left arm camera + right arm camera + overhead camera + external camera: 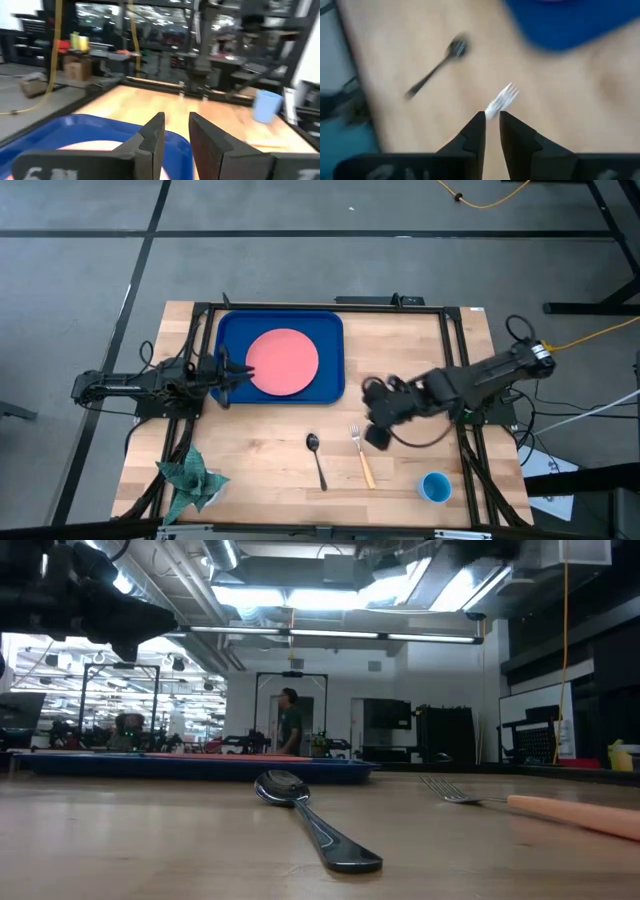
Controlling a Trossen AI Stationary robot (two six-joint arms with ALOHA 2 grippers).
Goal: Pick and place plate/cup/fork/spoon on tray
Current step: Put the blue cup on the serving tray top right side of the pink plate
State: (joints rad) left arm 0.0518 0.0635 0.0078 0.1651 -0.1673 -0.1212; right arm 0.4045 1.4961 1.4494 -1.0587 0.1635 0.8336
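The plate lies on the tray, just past the tips of the left gripper, which hovers over the tray's edge. Its fingers stand a narrow gap apart, clenched on nothing. In the left wrist view the cup stands well beyond those fingers, on the far side of the desk.

The right gripper hangs above the desk beside the fork. Its fingers are nearly together and hold nothing; the fork's tines show just ahead of the fingertips, with the spoon farther off to one side of them. Fork, spoon and cup all rest on the bare desk, apart from the tray.
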